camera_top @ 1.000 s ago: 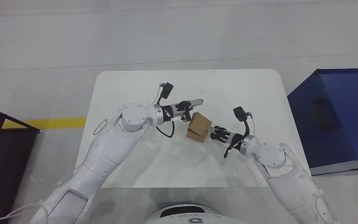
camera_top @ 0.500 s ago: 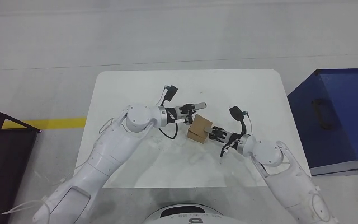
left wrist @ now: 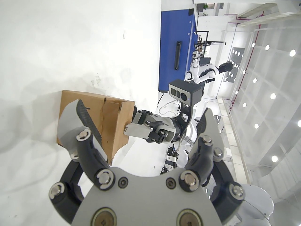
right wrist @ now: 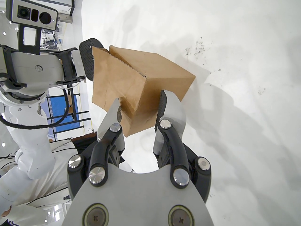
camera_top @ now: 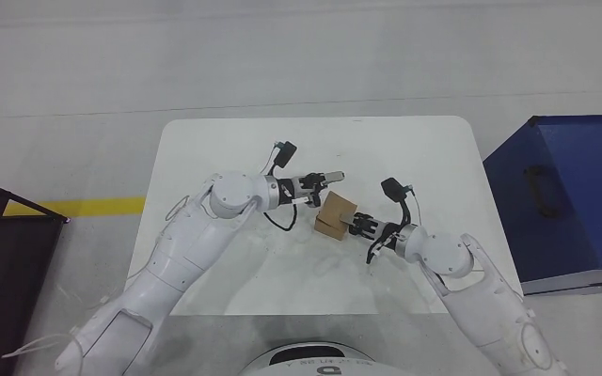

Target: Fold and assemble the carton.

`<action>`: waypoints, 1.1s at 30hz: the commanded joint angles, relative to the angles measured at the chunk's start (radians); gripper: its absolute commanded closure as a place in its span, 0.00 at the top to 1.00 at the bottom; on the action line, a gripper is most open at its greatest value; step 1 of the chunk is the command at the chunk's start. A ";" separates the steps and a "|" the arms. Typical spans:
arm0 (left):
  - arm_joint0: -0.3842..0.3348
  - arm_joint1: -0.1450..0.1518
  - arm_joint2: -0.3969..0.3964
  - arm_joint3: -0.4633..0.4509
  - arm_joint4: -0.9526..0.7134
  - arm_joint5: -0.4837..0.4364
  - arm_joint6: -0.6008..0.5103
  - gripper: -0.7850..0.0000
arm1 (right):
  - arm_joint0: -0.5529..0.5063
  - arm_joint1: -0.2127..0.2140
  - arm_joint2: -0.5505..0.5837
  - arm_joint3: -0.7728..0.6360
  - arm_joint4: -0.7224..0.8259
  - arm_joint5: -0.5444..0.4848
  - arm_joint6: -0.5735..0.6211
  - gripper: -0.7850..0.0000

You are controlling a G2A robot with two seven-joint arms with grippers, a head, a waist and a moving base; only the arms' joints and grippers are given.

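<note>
1. Top view gives you the layout: the brown carton [camera_top: 336, 215] is near the middle of the white desk [camera_top: 235, 150], between the two arms.
2. Your right tool [camera_top: 356, 225] is clamped on the carton. In the right wrist view its fingers [right wrist: 164, 104] pinch one corner of the box, one on each side of the edge, with only a narrow gap between them.
3. Your left tool [camera_top: 328, 186] is spread wide and holds nothing. In the left wrist view one finger [left wrist: 82, 116] lies against the side of the carton [left wrist: 112, 123], while the other finger stands well apart from it in the air.
4. Right wrist view confirms the contact — the black pad [right wrist: 87, 57] of the left tool touches the far flap edge of the carton [right wrist: 141, 71].
5. You can see that the carton is tilted, with a folded seam on one face. Whether its underside rests on the desk you cannot tell.
6. Off the desk on your right side, a blue cabinet [camera_top: 555, 197] stands on the floor.
</note>
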 commanded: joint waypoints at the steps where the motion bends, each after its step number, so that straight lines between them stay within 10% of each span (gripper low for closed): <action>1: 0.001 0.002 -0.004 -0.002 0.006 0.002 -0.004 1.00 | 0.002 0.000 -0.001 0.001 -0.001 0.003 -0.001 0.40; 33: -0.042 -0.037 0.061 0.076 -0.039 -0.125 -0.038 1.00 | -0.033 0.003 0.022 -0.027 -0.005 0.020 -0.014 0.39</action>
